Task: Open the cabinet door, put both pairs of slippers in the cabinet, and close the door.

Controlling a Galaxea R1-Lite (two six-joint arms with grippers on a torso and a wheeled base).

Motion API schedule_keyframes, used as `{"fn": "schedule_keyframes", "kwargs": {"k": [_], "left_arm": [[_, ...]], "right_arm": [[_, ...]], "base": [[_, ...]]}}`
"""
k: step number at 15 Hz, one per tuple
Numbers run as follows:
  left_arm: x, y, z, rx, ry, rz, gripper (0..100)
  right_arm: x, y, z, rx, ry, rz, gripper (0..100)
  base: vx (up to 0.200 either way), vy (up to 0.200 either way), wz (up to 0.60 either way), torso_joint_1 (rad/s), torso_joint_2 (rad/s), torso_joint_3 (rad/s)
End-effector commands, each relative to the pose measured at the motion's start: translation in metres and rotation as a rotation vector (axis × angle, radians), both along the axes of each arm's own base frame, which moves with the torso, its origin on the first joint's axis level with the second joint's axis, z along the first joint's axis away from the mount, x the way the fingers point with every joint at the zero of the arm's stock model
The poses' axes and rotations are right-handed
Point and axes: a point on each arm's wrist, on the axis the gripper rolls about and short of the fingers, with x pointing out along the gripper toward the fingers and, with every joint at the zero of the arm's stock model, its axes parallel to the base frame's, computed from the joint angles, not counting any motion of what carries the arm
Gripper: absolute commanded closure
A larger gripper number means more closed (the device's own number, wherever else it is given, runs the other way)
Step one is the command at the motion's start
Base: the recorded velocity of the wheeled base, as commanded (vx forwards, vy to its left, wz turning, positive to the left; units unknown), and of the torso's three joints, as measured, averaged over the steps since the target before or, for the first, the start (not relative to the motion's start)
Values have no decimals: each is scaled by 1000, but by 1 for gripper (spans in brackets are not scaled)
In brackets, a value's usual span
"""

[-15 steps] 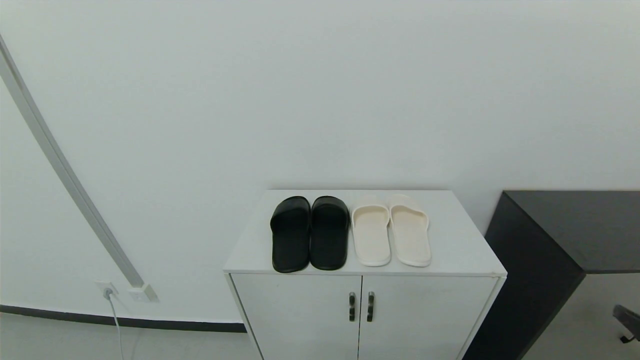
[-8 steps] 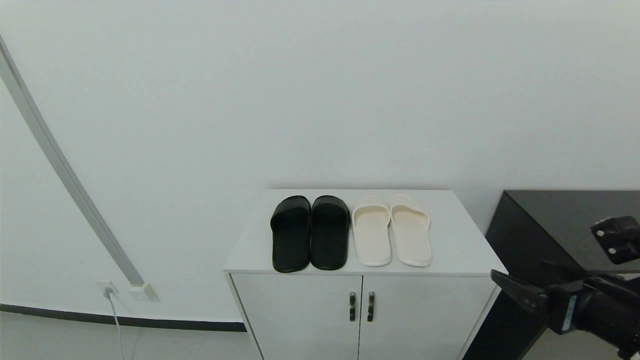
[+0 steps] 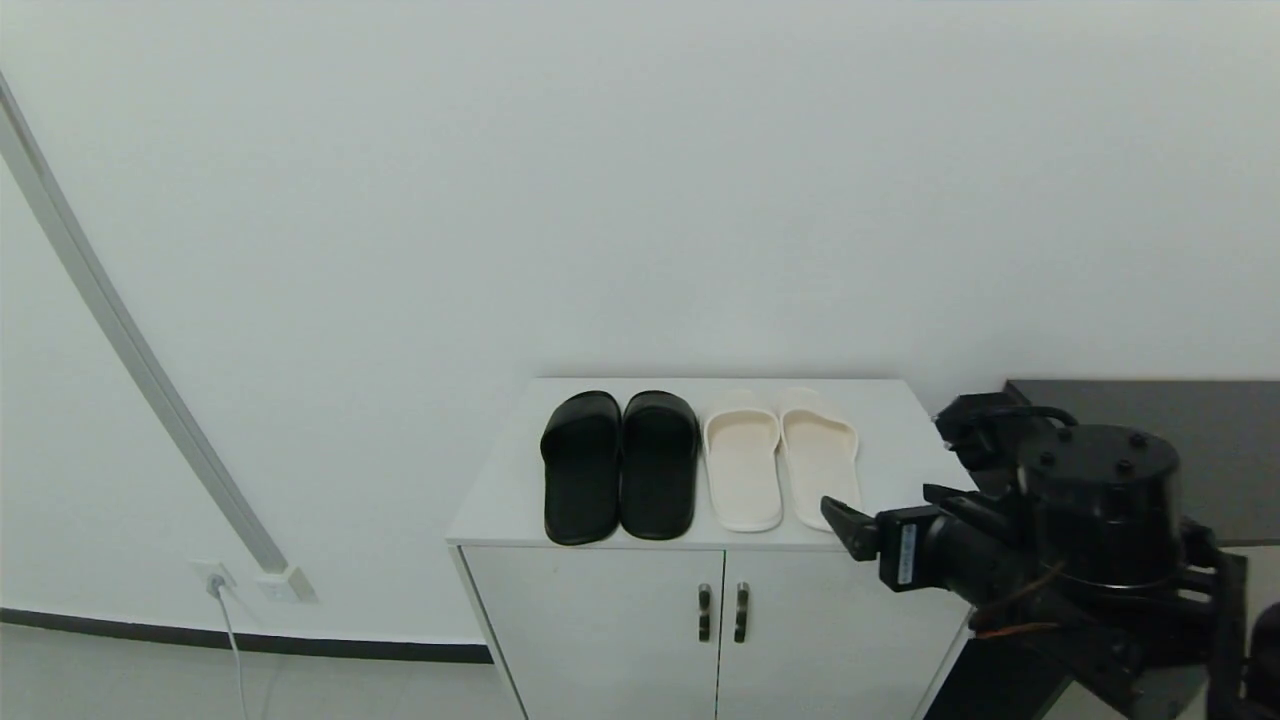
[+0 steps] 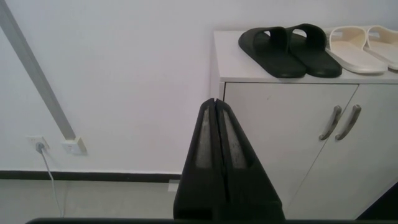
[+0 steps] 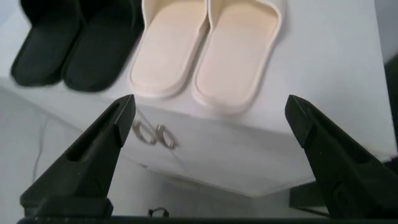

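A white cabinet stands against the wall with both doors shut, their two dark handles side by side at the centre. On its top lie a black pair of slippers and, to their right, a cream pair of slippers. My right gripper hovers open above the front right corner of the cabinet top, just in front of the cream slippers and holding nothing. My left gripper is shut and empty, low and to the left of the cabinet, well short of the handles.
A dark cabinet stands close on the right of the white one. On the wall to the left are a slanting grey conduit and a socket with a cable hanging to the floor.
My right arm came into the head view from the lower right and moved left and up to the cabinet's front right corner. The slippers and doors have not moved.
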Motion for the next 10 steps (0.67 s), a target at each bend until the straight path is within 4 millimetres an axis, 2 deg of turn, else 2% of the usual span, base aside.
{"fn": "schedule_keyframes", "kwargs": {"k": [1, 2, 3, 7, 10], "left_arm": [[0, 0, 0, 0, 1, 0, 100], [0, 0, 0, -2, 1, 0, 100], [0, 0, 0, -2, 1, 0, 100], [0, 0, 0, -2, 1, 0, 100], [0, 0, 0, -2, 1, 0, 100]], "right_arm": [[31, 32, -17, -31, 13, -57, 0], [40, 39, -20, -24, 10, -81, 0], [56, 49, -24, -24, -1, -127, 0], [95, 59, -30, -22, -29, -194, 0], [118, 65, -42, -31, -25, -218, 0]], "base": [[0, 0, 0, 0, 0, 0], [0, 0, 0, 0, 0, 0], [0, 0, 0, 0, 0, 0], [0, 0, 0, 0, 0, 0], [0, 0, 0, 0, 0, 0]]}}
